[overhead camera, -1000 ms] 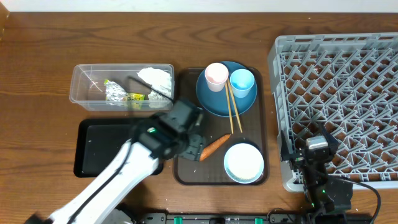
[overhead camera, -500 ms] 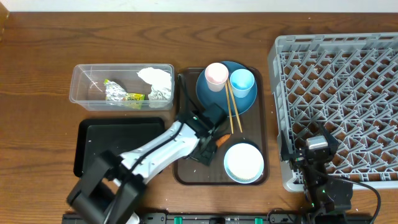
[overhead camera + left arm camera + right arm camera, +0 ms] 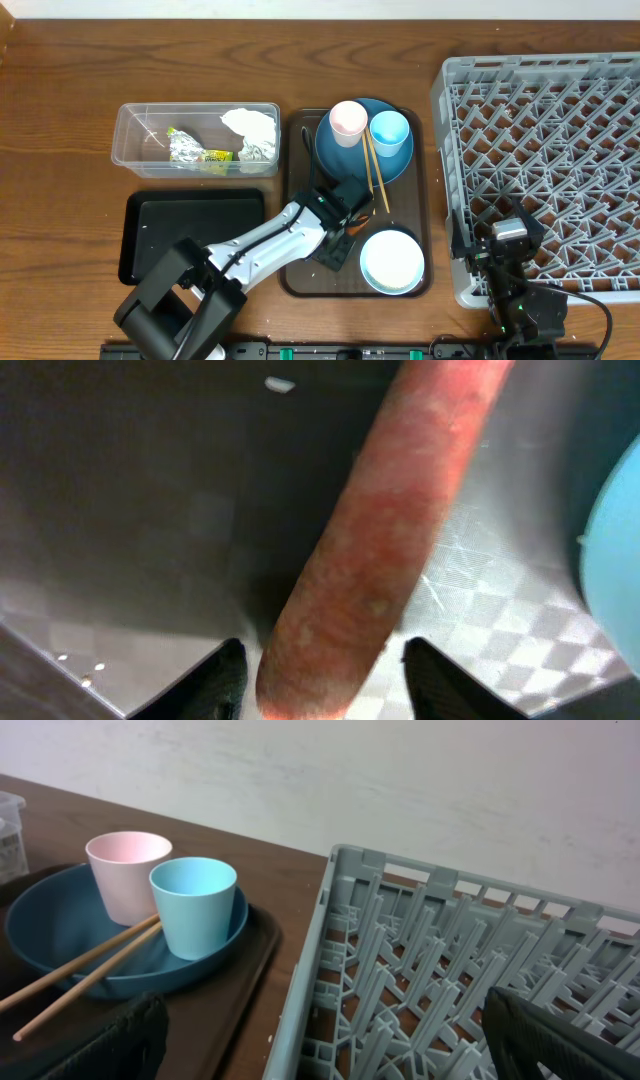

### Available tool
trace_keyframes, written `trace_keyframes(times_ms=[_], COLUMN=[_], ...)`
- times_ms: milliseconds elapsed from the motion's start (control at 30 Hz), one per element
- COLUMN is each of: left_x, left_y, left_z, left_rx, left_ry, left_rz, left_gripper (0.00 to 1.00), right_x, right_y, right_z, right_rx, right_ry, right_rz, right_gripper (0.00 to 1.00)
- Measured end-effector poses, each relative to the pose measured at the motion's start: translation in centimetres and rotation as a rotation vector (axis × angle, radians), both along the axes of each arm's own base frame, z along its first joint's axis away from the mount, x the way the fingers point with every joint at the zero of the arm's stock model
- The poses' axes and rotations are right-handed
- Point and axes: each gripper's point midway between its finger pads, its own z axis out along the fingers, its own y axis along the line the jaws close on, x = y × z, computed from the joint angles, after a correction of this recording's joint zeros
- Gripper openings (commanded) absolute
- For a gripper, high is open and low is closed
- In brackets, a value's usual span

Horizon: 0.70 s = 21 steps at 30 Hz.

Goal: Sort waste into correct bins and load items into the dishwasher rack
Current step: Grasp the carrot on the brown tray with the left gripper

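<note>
My left gripper (image 3: 350, 216) is open and low over the brown tray. In the left wrist view its fingertips (image 3: 222, 678) straddle the near end of the orange carrot (image 3: 385, 540) with small gaps on both sides. From overhead only a bit of the carrot (image 3: 363, 221) shows. My right gripper (image 3: 505, 240) is open and empty over the grey rack's (image 3: 560, 140) front-left corner. The clear tub (image 3: 135, 140) holds white paper (image 3: 250, 125) and the foil wrapper (image 3: 190, 150). The black tray (image 3: 160, 235) lies below it.
The brown tray (image 3: 300, 278) carries the blue plate (image 3: 340, 165) with the pink cup (image 3: 348, 122), the light-blue cup (image 3: 389, 132) and the chopsticks (image 3: 374, 180). The pale bowl (image 3: 392, 262) sits just right of my left gripper. A rice grain (image 3: 280, 384) lies on the tray.
My left gripper has moved right from the tray's left edge onto the carrot, which is now mostly covered. The right arm has not moved.
</note>
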Motion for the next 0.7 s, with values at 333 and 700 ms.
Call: trace_keyframes(times_ms=[333,700], left_x=[-0.2,0.0], left_y=[0.4,6.3], left_z=[0.4,9.7], left_rx=[0.002,-0.078], left_ry=[-0.010,-0.120], left_rz=[0.007,0.366], left_gripper=[0.11,0.06], right_x=[0.0,0.0], right_y=[0.0,0.0], right_z=[0.0,0.0], right_rx=[0.000,0.000], right_ry=[0.000,0.000], right_rz=[0.000,0.000], right_gripper=[0.99,0.99])
